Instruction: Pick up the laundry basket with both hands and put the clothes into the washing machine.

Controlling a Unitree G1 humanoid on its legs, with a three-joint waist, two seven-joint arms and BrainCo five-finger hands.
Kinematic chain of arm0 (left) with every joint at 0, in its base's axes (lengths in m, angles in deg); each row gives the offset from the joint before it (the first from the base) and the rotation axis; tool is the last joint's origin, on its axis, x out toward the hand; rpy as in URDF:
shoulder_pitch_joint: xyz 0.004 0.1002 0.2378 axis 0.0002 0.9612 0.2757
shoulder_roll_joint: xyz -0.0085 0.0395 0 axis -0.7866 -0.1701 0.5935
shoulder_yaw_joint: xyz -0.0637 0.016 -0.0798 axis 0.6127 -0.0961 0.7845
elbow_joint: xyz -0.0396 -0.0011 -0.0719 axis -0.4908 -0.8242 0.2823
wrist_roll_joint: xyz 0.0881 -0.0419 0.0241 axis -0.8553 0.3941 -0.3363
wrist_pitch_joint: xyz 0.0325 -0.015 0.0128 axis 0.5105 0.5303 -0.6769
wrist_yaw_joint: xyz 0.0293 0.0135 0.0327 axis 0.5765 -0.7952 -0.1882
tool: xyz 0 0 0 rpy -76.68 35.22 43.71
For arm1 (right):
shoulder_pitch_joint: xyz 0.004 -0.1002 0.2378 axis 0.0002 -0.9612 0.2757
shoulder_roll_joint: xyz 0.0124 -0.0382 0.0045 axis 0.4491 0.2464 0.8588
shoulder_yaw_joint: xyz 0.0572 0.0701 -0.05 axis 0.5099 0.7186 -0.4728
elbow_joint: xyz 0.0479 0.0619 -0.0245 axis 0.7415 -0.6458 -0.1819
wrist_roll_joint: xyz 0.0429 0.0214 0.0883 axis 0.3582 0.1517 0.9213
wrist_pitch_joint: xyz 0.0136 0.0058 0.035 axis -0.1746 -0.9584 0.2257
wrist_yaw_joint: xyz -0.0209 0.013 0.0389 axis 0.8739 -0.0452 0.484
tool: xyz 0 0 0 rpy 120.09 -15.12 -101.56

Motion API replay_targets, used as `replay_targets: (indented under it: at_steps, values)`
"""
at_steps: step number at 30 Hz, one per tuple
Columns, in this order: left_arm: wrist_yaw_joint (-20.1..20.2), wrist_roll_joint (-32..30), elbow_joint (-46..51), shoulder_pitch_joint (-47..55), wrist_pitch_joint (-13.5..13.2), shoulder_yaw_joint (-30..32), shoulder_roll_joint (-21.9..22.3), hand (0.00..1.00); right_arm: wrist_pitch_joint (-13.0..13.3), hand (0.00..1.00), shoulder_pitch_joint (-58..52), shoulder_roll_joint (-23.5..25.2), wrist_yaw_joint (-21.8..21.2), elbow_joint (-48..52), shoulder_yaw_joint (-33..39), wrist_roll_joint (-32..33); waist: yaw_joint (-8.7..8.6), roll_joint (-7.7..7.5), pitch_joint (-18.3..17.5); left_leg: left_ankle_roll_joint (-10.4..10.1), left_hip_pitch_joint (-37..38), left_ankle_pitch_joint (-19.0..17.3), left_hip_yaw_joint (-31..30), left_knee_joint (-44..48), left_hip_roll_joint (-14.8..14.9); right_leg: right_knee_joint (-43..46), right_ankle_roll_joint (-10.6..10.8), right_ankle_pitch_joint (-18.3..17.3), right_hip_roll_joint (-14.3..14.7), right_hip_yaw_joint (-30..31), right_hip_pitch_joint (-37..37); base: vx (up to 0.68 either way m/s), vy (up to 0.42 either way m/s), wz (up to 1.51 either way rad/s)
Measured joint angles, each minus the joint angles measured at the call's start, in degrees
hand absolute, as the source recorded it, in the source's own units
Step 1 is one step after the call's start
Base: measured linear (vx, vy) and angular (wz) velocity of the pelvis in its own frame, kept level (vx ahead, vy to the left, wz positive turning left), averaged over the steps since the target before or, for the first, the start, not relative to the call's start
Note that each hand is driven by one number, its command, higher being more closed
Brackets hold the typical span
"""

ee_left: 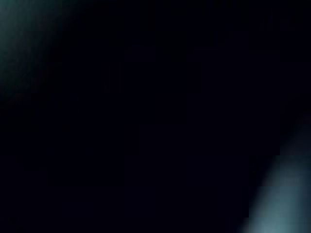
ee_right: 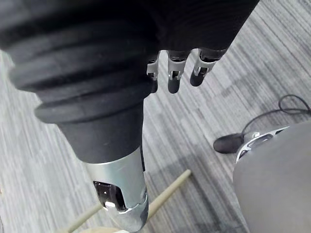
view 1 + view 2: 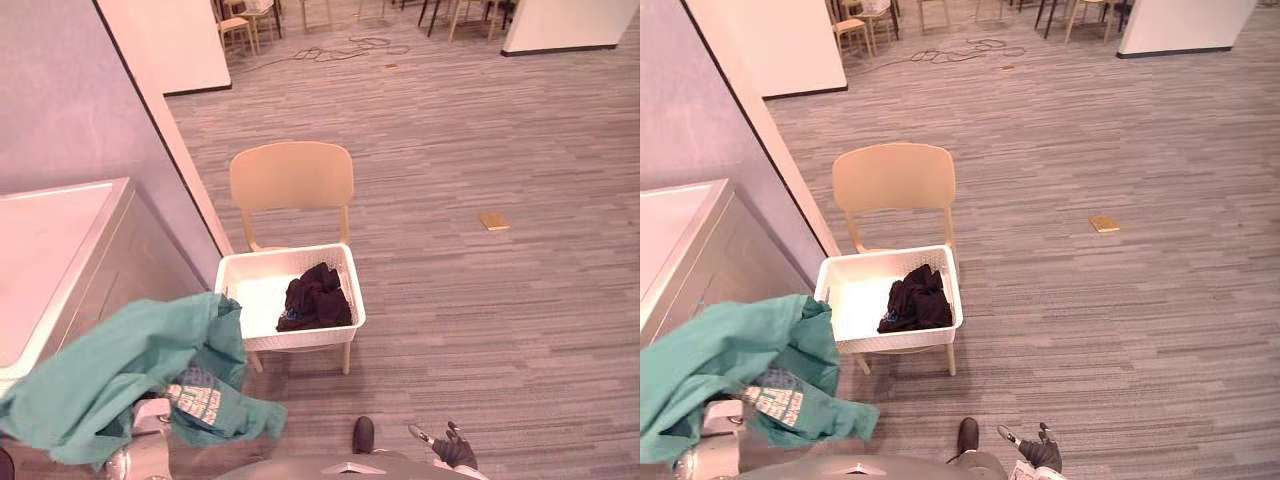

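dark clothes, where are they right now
In the eye views the dark clothes lie in the right part of the white basket, which sits on the tan chair by the wall, ahead of the robot.

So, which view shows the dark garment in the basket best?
The left eye view: the dark garment lies uncovered in the white basket, near mid-frame. The right eye view shows it whole, off-centre. The left wrist view is dark; the right wrist view faces floor.

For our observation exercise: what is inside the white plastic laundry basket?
A crumpled dark garment lies in the white plastic laundry basket; anything beneath it is covered.
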Motion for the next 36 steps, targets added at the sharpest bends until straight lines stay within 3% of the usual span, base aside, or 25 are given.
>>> replay_targets:
  at_steps: [1, 2, 3, 4, 5, 6, 7, 8, 9, 10, 12, 13, 14, 17, 19, 21, 23, 24, 25, 27, 29, 32, 34, 35, 36]
  values:
    - [-0.1, 0.01, -2.29, 0.02, 0.44, 0.03, 0.1, 1.0, -0.11, 0.0, 1.14, -0.18, 0.05, -1.27, 0.08, -0.05, 0.57, 0.15, 0.61, 1.95, -0.52, -0.11, 0.22, 0.02, 0.58, 0.0, 0.18, -1.04, 0.44, -0.68, -0.41, -0.03, -0.06, 0.09]
    - [-0.28, 0.21, -3.28, 0.12, 0.57, 0.0, 0.59, 1.0, -0.13, 0.0, 1.73, -0.71, 0.07, -1.69, 0.25, -0.06, 1.17, 2.05, 0.74, 2.9, -1.01, -0.09, 0.29, -0.05, 1.94, 1.64, -0.06, -1.97, 1.17, -0.82, -1.11, -0.01, -0.058, 0.07]
    - [-0.61, 0.79, -4.54, 0.23, 0.63, -0.11, 0.36, 1.0, -0.12, 0.0, 3.68, -0.91, 0.16, -2.39, 0.32, -0.07, 1.18, 1.12, 2.59, 3.12, -1.06, 0.09, 0.39, 0.86, 2.65, 15.18, -4.06, -5.74, -0.27, 0.04, -5.23, -0.04, -0.101, 0.42]
    - [-0.96, 1.55, -5.78, -0.12, 1.05, -0.13, 0.11, 1.0, -0.2, 0.0, 4.77, -1.0, 0.29, -3.29, 0.1, -0.15, 0.7, -0.11, 4.58, 3.47, -1.31, -0.11, -0.9, 1.67, 2.06, 19.04, -4.63, -10.58, -1.44, -0.99, -5.65, -0.06, -0.101, 0.59]
    - [-1.12, 1.74, -6.55, -0.24, 1.41, -0.16, -0.06, 1.0, -0.22, 0.0, 5.16, -1.01, 0.91, -4.08, -0.19, -0.15, 0.69, -0.57, 4.99, 4.99, -1.87, -0.31, -1.86, 1.66, 1.96, 19.15, -4.28, -11.39, -1.64, -2.02, -5.87, -0.09, -0.15, 0.74]
    - [-1.37, 2.17, -7.54, 0.03, 1.54, -0.18, 0.1, 1.0, -0.35, 0.0, 5.91, -1.86, 2.07, -5.29, -0.82, -0.14, 1.15, -0.64, 4.68, 10.29, -3.97, -0.83, -2.28, 1.54, 1.67, 18.24, -4.01, -11.54, -2.08, -3.74, -6.58, -0.03, -0.148, 0.59]
    - [-1.45, 2.26, -8.32, 0.19, 1.45, -1.16, 0.48, 1.0, -0.43, 0.0, 6.64, -2.89, 2.62, -5.45, -1.1, -0.13, 1.99, 0.41, 3.93, 13.89, -7.49, -2.41, -3.05, 1.66, 1.75, 21.37, -3.73, -11.51, -3.04, -5.37, -9.42, -0.01, -0.119, 0.61]
    - [-1.49, 2.27, -8.29, 0.09, 1.33, -1.56, 0.42, 1.0, -0.51, 0.0, 6.93, -3.34, 3.07, -5.38, -1.22, -0.14, 1.76, -0.66, 4.08, 13.1, -8.91, -2.95, -3.63, 1.37, 0.39, 24.69, -4.53, -13.15, -5.01, -5.58, -12.47, -0.03, -0.09, 0.95]
    - [-1.87, 2.33, -9.99, -1.0, 1.69, -2.98, -0.49, 1.0, -0.75, 0.0, 7.51, -3.64, 3.93, -6.18, -2.01, -0.13, 1.51, -0.61, 4.81, 12.23, -9.68, -2.82, -4.2, -1.3, -0.98, 25.66, -6.6, -14.15, -7.7, -9.05, -13.53, -0.04, -0.015, 1.45]
    - [-2.22, 2.33, -10.5, -1.93, 2.36, -5.02, -0.98, 1.0, -1.23, 0.0, 8.63, -4.18, 4.82, -7.93, -1.97, -0.13, 0.76, -1.19, 5.12, 8.64, -11.13, -0.23, -3.51, -0.28, -2.34, 24.7, -7.25, -14.31, -10.3, -11.91, -13.55, -0.04, -0.028, 1.58]
    - [-2.22, 2.34, -10.41, -2.2, 2.41, -6.14, -0.97, 1.0, -1.43, 0.0, 9.05, -4.39, 5.27, -8.48, -2.1, -0.18, 0.89, -1.89, 5.24, 6.36, -11.14, 0.56, -2.05, 5.84, -3.85, 22.81, -7.72, -13.42, -12.93, -15.03, -12.17, -0.02, -0.052, 1.21]
    - [-2.2, 2.34, -10.37, -2.2, 2.34, -6.19, -0.96, 1.0, -1.42, 0.0, 9.38, -4.37, 5.62, -8.59, -2.15, -0.22, 1.07, -1.85, 5.23, 5.51, -10.6, -0.08, -1.66, 8.68, -3.28, 22.1, -8.1, -12.87, -13.23, -16.34, -11.42, -0.04, -0.1, 0.96]
    - [-2.17, 2.34, -10.34, -2.23, 2.26, -6.25, -0.96, 1.0, -1.41, 0.0, 10.73, -4.31, 6.08, -9.05, -2.54, -0.29, 1.3, -1.83, 5.24, 5.52, -8.61, -1.51, -1.77, 16.35, -0.91, 21.3, -8.66, -12.11, -13.48, -18.54, -9.99, -0.04, -0.07, 0.65]
    - [-1.79, 2.36, -10.34, -3.02, 2.28, -8.23, -1.31, 1.0, -0.83, 0.0, 11.6, -4.39, 6.18, -8.02, -2.06, -0.28, 0.32, -1.88, 5.23, 5.36, -1.68, -2.44, -1.0, 25.15, 5.05, 21.24, -7.24, -11.4, -14.87, -23.42, -7.32, -0.03, 0.026, 0.87]
    - [-1.39, 2.73, -10.34, -4.0, 2.28, -10.0, -2.19, 1.0, -0.62, 0.0, 11.52, -4.43, 6.23, -7.24, -0.33, -0.2, -0.71, -2.1, 4.93, 5.45, 2.44, -2.26, 1.03, 23.82, 7.29, 22.32, -5.62, -11.12, -17.15, -25.88, -7.31, -0.08, 0.164, 0.88]
    - [-1.06, 2.73, -10.37, -5.14, 2.29, -11.2, -2.73, 1.0, -0.42, 0.0, 11.48, -4.46, 6.22, -8.21, 0.89, -0.18, -1.85, -1.83, 3.22, 3.41, 4.08, -0.88, 1.16, 18.4, 8.14, 22.41, -4.71, -9.5, -18.48, -28.72, -9.04, -0.14, 0.334, 0.93]
    - [-0.99, 2.7, -11.25, -6.85, 2.3, -11.04, -3.17, 1.0, -0.5, 0.0, 11.81, -4.49, 6.22, -10.68, 2.75, -0.17, -2.07, -0.33, 1.6, 2.3, 4.2, 5.66, 1.11, 10.61, 7.75, 22.31, -4.69, -7.53, -18.53, -30.82, -11.26, -0.19, 0.432, 0.79]
    - [-1.05, 2.69, -13.17, -9.15, 2.35, -9.25, -3.17, 1.0, -0.76, 0.0, 12.45, -4.06, 6.22, -13.99, 4.39, -0.16, -2.13, -0.69, 1.45, -1.85, 5.32, 1.59, 1.58, 6.99, 7.33, 22.25, -4.33, -5.82, -19.03, -31.81, -11.4, -0.23, 0.399, 0.67]
    - [-1.06, 2.71, -14.55, -10.16, 2.39, -7.47, -3.17, 1.0, -1.35, 0.0, 12.62, -2.72, 6.22, -16.5, 5.7, 0.09, -1.95, -2.06, 1.02, -5.37, 6.07, -0.92, 1.14, 4.46, 6.15, 21.89, -4.29, -3.58, -19.99, -31.96, -11.31, -0.23, 0.381, 0.57]
    - [-1.04, 2.69, -15.25, -9.42, 2.41, -5.58, -3.14, 1.0, -1.31, 0.0, 12.73, -2.16, 6.22, -18.82, 7.11, -0.04, -1.95, -3.37, 0.4, -8.89, 6.42, -4.86, 0.96, 3.58, 4.35, 21.26, -4.01, -0.23, -22.08, -31.9, -11.03, -0.21, 0.377, 0.4]
    - [-0.93, 2.68, -15.68, -8.39, 2.57, -4.61, -3.19, 1.0, -1.51, 0.0, 12.59, -2.14, 6.19, -21.1, 8.34, -0.01, -1.63, -4.73, 0.48, -9.39, 7.48, -8.18, 0.29, 3.67, 2.04, 20.23, -3.07, 2.22, -24.45, -31.71, -9.09, -0.23, 0.387, 0.39]
    - [-0.68, 2.11, -15.67, -4.97, 2.58, -4.31, -3.13, 1.0, -1.87, 0.0, 11.05, -2.12, 5.94, -22.8, 9.35, -0.19, -0.08, -6.02, 0.75, -7.56, 8.96, -12.27, -0.73, 7.5, -1.41, 17.89, -1.98, 3.57, -26.75, -26.64, -6.06, -0.22, 0.273, 0.25]
    - [-0.64, 2.05, -15.64, -2.73, 2.69, -4.45, -3.1, 1.0, -2.76, 0.0, 10.65, -2.08, 5.86, -22.59, 10.76, -1.43, 0.36, -5.86, 1.13, -5.45, 6.94, -15.35, -3.92, 12.44, -2.36, 17.44, -0.18, 1.61, -27.12, -22.12, -4.83, -0.2, 0.129, 0.52]
    - [-0.64, 2.04, -15.63, -2.61, 2.78, -4.49, -3.08, 1.0, -2.85, 0.0, 10.46, -1.97, 5.84, -22.23, 10.93, -1.58, 0.38, -5.79, 1.24, -5.01, 6.36, -15.61, -5.21, 13.2, -2.65, 17.46, -0.28, 0.69, -27.14, -20.7, -4.58, -0.21, 0.075, 0.96]
    - [-0.58, 1.92, -15.49, -2.61, 2.95, -4.93, -3.23, 1.0, -2.93, 0.0, 9.74, -1.4, 5.83, -20.12, 10.97, -1.91, 0.25, -5.84, 1.59, -3.9, 5.02, -15.95, -7.98, 14.46, -3.16, 17.62, -1.83, -2.14, -26.29, -16.34, -4.27, -0.2, 0.042, 1.1]
